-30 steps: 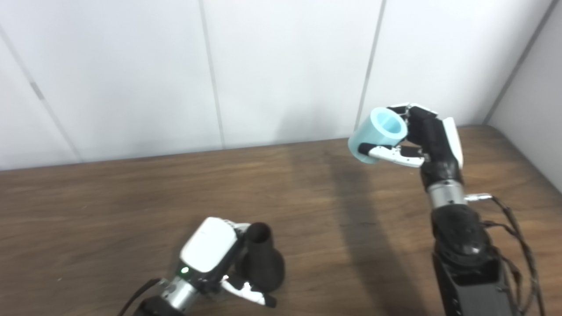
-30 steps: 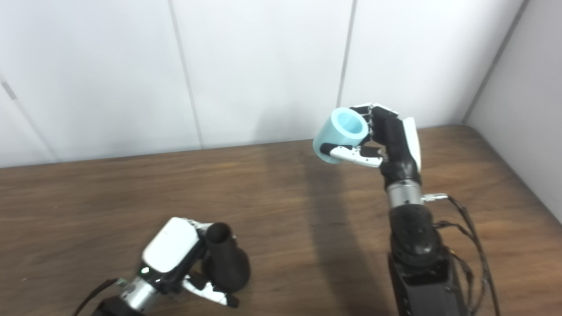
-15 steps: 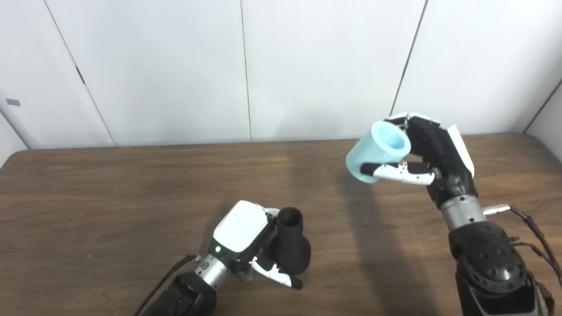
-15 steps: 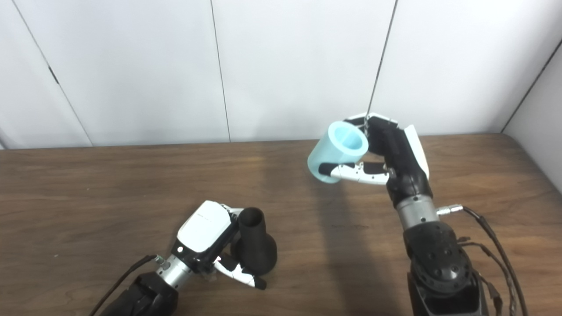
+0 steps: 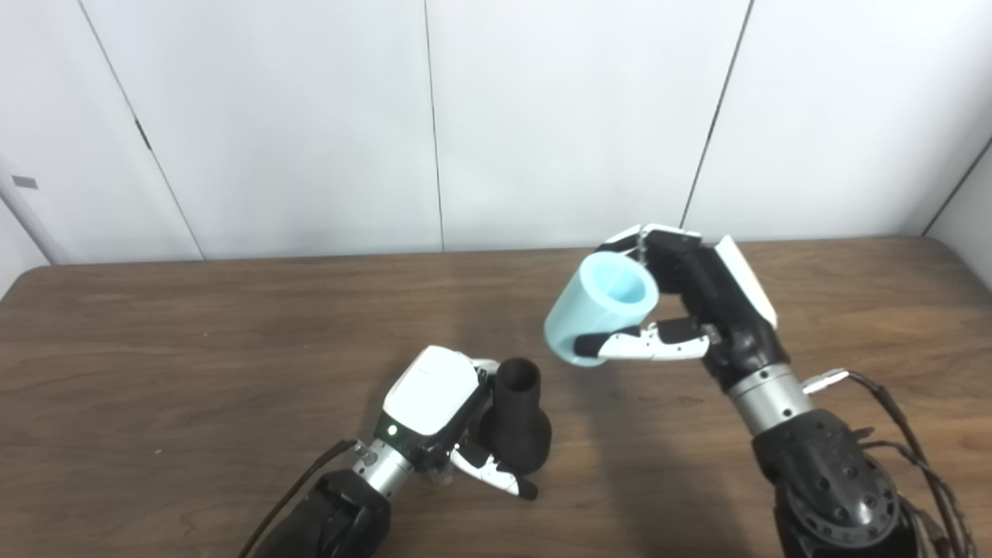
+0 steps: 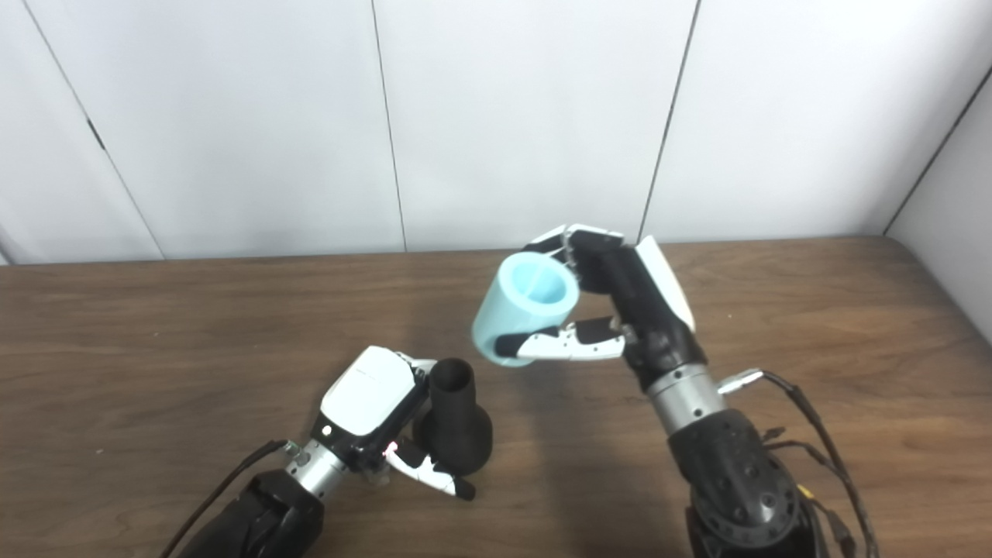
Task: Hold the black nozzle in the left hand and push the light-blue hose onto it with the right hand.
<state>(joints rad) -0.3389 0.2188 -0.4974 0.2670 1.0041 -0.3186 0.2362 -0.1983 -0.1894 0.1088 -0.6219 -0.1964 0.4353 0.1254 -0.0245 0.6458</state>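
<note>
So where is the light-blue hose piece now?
The light-blue hose piece is held in the right hand, above the table, up-right of the black nozzle.

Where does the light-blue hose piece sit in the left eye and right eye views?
Left eye view: light-blue hose, right of centre, in the right hand.
Right eye view: light-blue hose, near centre.
Shared landmark: black nozzle, lower left of it, in the left hand.

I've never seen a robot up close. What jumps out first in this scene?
The pale blue hose, a short fat tube, is held in the air by the right hand above the brown table. Lower left of it, the left hand holds a black nozzle, its opening facing up.
</note>
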